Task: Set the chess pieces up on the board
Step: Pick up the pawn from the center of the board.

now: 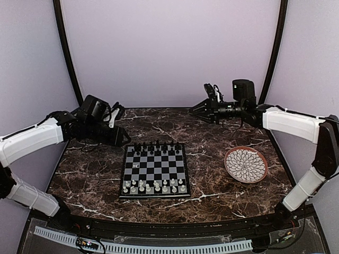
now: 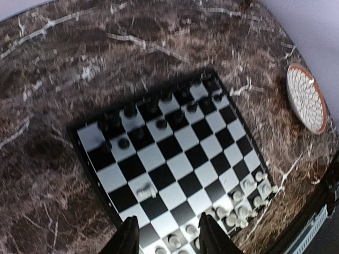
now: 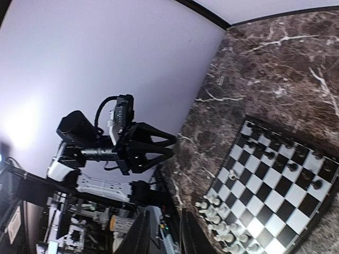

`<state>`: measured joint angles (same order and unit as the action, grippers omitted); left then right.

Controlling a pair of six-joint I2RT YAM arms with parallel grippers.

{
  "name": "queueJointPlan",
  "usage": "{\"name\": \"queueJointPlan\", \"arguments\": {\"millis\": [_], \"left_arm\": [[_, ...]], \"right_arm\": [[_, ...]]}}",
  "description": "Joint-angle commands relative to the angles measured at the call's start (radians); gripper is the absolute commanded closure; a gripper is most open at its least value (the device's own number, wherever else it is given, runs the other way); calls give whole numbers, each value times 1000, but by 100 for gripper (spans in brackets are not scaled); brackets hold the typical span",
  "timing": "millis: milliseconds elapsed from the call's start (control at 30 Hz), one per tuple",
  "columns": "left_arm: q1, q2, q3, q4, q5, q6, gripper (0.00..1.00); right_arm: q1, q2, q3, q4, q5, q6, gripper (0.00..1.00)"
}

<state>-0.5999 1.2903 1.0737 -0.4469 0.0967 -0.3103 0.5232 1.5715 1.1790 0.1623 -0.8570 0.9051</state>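
Note:
The board [image 1: 159,169] lies mid-table. Black chess pieces [image 1: 156,147] fill its far rows and cream-white ones [image 1: 154,186] its near rows. One white piece [image 1: 136,165] lies tipped on a square near the left side, also seen in the left wrist view [image 2: 144,191] and the right wrist view [image 3: 233,173]. My left gripper [image 1: 126,141] hangs above the board's far left corner, its jaws [image 2: 169,238] open and empty. Raised off the table at the back right, my right gripper [image 1: 192,110] has its jaws [image 3: 165,235] apart with nothing between them.
A round white petal-patterned plate with a brown rim [image 1: 228,156] sits right of the board and holds nothing I can see. Dark marble tabletop [image 1: 212,137] surrounds the board. Purple walls close in the back and sides.

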Motion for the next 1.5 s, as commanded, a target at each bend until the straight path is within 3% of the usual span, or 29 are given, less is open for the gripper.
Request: {"name": "queueJointPlan", "arguments": {"millis": [0, 233, 400, 833, 1000, 1167, 1300, 1467], "left_arm": [[2, 10, -48, -182, 112, 23, 59], [2, 124, 1, -213, 43, -217, 63], [2, 162, 2, -164, 36, -272, 63], [26, 300, 24, -183, 28, -213, 63], [27, 300, 25, -163, 70, -63, 63], [58, 245, 19, -237, -111, -33, 63], [111, 192, -34, -204, -142, -9, 60], [152, 265, 31, -218, -191, 120, 51]], "right_arm": [[0, -30, 1, -427, 158, -334, 78], [0, -71, -61, -449, 188, -342, 77], [0, -84, -65, -482, 195, -365, 76], [0, -147, -135, -493, 226, -367, 76], [0, -148, -141, -489, 222, -365, 76], [0, -139, -137, -497, 218, -381, 75], [0, -126, -137, -498, 212, -388, 76], [0, -115, -134, -501, 201, -399, 75]]}}
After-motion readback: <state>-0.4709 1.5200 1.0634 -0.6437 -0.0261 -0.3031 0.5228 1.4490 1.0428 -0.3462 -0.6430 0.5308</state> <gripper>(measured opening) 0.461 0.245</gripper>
